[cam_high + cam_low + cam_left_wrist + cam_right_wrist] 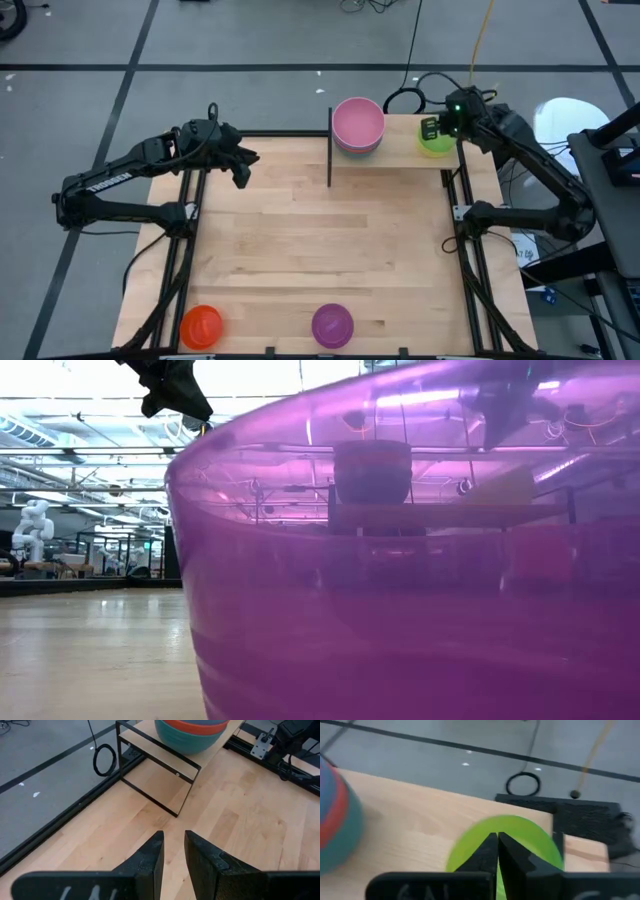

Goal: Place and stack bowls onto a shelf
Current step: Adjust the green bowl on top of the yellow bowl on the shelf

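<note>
The shelf stands at the table's far edge. On its left part sits a stack of bowls with a pink one on top; red and teal ones show below it. A green bowl rests on the shelf's right end. My right gripper hangs over the green bowl, shut, with nothing between its fingers. My left gripper hovers open over the table's far left, clear of everything. An orange bowl and a purple bowl sit at the near edge. My right gripper's shut fingertips slant down over the green bowl's rim nearest the stack. Whether they touch it I cannot tell.
The purple bowl fills most of the low view. A black cable loop lies on the floor behind the shelf. Bare wood lies between the shelf and the two near bowls. Black frame rails run along the table's left and right sides.
</note>
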